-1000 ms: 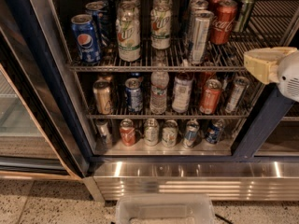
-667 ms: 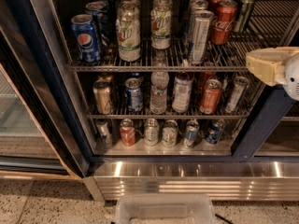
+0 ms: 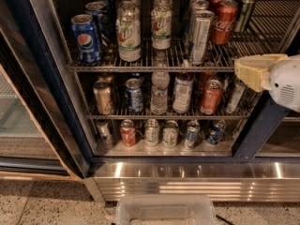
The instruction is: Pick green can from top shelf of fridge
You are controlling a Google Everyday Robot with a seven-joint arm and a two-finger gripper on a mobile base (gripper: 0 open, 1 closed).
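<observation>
Jaws at right, below green can, shut.

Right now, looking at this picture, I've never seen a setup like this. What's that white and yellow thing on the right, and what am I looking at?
This is one camera picture, looking slightly down into a large display fridge with a dark blue frame. The picture does not show where the camera is mounted. The white and pale yellow part at the right edge is the robot's claw, the end of its right arm. It hangs in front of the fridge, about level with the top wire-rack shelf, and nothing is seen in it. The slim dark green can with a silver top that it is meant to pick stands on that shelf, just right of the red Coca-Cola can.
</observation>
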